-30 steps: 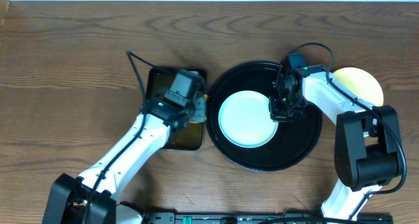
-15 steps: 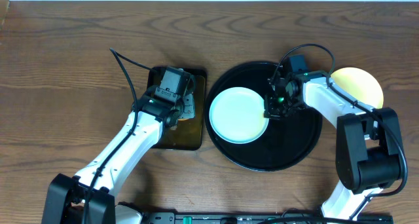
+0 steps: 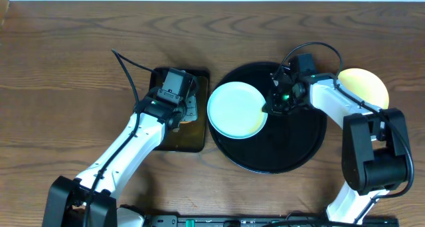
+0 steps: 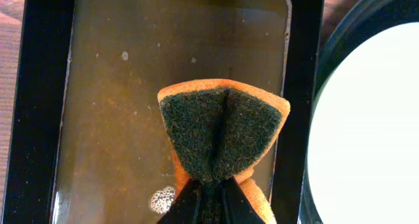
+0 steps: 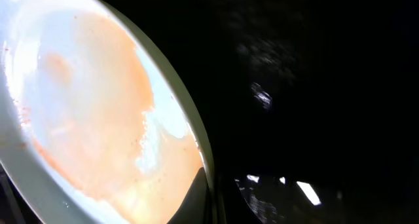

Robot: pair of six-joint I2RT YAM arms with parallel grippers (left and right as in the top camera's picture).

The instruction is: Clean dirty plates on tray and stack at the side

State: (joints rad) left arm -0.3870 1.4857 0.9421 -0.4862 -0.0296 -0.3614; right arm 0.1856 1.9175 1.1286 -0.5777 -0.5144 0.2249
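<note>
A pale mint-blue plate (image 3: 236, 109) hangs tilted over the left side of the round black tray (image 3: 292, 147), its left edge past the tray's rim. My right gripper (image 3: 271, 107) is shut on the plate's right rim. In the right wrist view the plate (image 5: 85, 112) carries an orange-brown sauce smear, and the right gripper (image 5: 211, 185) pinches its edge above the tray (image 5: 314, 86). A pale yellow plate (image 3: 364, 85) lies on the table right of the tray, partly behind the right arm. My left gripper (image 4: 207, 185) is shut on a folded orange sponge (image 4: 222, 129) with a dark scrub face.
The sponge hangs over a small rectangular dark tray (image 4: 105, 119) holding brownish water with a patch of foam, just left of the round tray's rim (image 4: 327, 73). This rectangular tray (image 3: 166, 139) sits on the wooden table beside the left arm.
The right gripper has carried the mint plate leftward to the tray's left rim. The left gripper with the sponge drew back left over the rectangular tray, then held still.
</note>
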